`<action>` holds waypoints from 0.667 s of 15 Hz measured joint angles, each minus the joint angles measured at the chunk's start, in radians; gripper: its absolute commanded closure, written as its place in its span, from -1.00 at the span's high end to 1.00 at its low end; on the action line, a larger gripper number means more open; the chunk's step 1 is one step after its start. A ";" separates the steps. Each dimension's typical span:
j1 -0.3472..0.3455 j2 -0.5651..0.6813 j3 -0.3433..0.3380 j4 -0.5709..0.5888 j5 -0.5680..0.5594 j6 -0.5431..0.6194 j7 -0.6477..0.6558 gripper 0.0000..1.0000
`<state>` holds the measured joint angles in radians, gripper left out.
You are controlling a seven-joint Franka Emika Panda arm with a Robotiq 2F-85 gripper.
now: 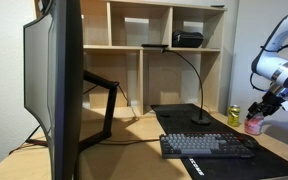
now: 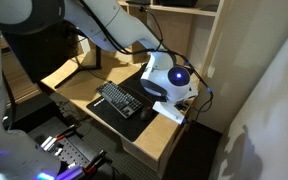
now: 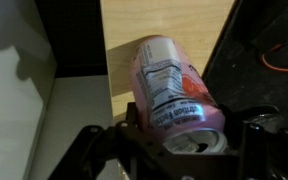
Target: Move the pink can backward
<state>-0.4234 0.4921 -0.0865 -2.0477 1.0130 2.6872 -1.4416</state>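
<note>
Seen in the wrist view: the pink can (image 3: pixel 174 95), on a bare wood strip of the table (image 3: pixel 154 25), just beside the edge of the black mat (image 3: pixel 259 50). Hard to tell whether fully upright or a little tilted. Caught in the hand (image 3: pixel 184 125), the jaws still fairly wide against both sides near the silvery top; probably gripped so high in order to carry or slide backward without tipping. In an exterior view, placed at the right end of the table, near the yellow-green can (image 1: pixel 234 115) on the left. Better to steer clear of that one. Nearer and further left, the keyboard (image 1: pixel 209 145), apart from both cans.
</note>
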 measured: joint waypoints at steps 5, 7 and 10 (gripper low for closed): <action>0.017 0.000 0.000 -0.003 -0.006 0.005 0.000 0.05; 0.021 0.000 0.000 -0.005 -0.006 0.010 0.000 0.05; 0.024 0.000 0.000 -0.008 -0.006 0.020 0.005 1.00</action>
<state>-0.3992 0.4922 -0.0865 -2.0557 1.0070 2.7074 -1.4366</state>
